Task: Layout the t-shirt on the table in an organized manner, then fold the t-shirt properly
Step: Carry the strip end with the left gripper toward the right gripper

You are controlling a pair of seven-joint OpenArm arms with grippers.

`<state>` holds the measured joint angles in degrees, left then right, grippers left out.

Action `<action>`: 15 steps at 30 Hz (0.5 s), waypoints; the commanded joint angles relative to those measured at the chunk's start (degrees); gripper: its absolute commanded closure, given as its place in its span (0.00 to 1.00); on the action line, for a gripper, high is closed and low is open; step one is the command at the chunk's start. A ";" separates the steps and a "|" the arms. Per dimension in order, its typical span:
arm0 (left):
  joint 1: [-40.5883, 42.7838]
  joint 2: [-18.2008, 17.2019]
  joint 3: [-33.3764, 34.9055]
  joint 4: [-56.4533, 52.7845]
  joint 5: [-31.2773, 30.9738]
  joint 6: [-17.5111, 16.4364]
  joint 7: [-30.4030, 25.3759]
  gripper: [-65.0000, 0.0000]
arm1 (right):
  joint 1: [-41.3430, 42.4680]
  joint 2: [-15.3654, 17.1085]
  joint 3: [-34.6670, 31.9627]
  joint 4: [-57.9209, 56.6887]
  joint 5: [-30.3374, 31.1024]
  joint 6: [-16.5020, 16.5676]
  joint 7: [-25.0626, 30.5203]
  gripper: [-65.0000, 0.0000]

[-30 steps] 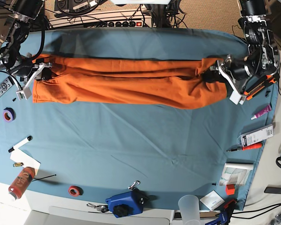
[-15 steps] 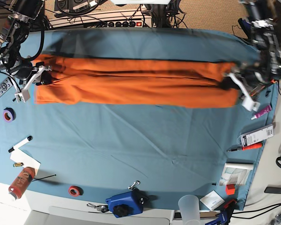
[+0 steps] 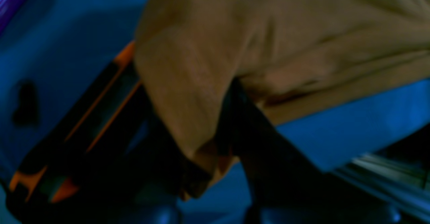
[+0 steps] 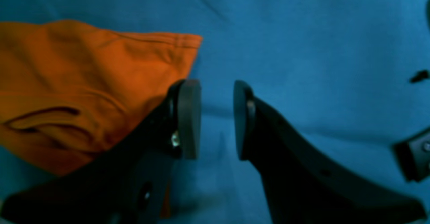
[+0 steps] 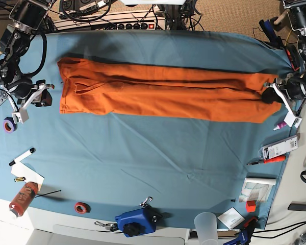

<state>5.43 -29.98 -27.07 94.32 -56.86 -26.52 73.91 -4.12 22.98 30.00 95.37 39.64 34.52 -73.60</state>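
Note:
The orange t-shirt point(image 5: 163, 92) lies stretched in a long band across the far half of the teal table point(image 5: 153, 163). My left gripper point(image 5: 269, 96) is at the band's right end, shut on the cloth. In the blurred left wrist view, dark fingers point(image 3: 255, 133) pinch a fold of the t-shirt point(image 3: 268, 42). My right gripper point(image 5: 37, 98) stands open a little left of the shirt's left edge, touching nothing. Its two grey pads point(image 4: 189, 116) are apart over bare table point(image 4: 302, 49), with the t-shirt's hem point(image 4: 84, 83) just beside the left one.
A purple tape roll point(image 5: 9, 124), a marker point(image 5: 22, 156) and a red bottle point(image 5: 23, 198) lie at the left margin. A red tape roll point(image 5: 81, 207), a blue device point(image 5: 136, 222) and a plastic cup point(image 5: 206, 224) line the near edge. A pink tube point(image 5: 284, 122) and a box point(image 5: 279, 148) sit right.
My left gripper has closed on the shirt's right end and pulled it rightward, stretching the band. The shirt's left end slid out from my right gripper, which now stands clear of it.

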 commanded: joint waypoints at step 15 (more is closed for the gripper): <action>7.39 0.55 7.72 27.12 10.10 0.50 -6.88 1.00 | 0.81 0.87 0.48 1.01 -0.20 0.17 1.29 0.73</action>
<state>13.47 -28.75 -19.03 120.55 -45.65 -25.67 68.29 -4.12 22.90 30.00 95.37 38.87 34.54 -73.45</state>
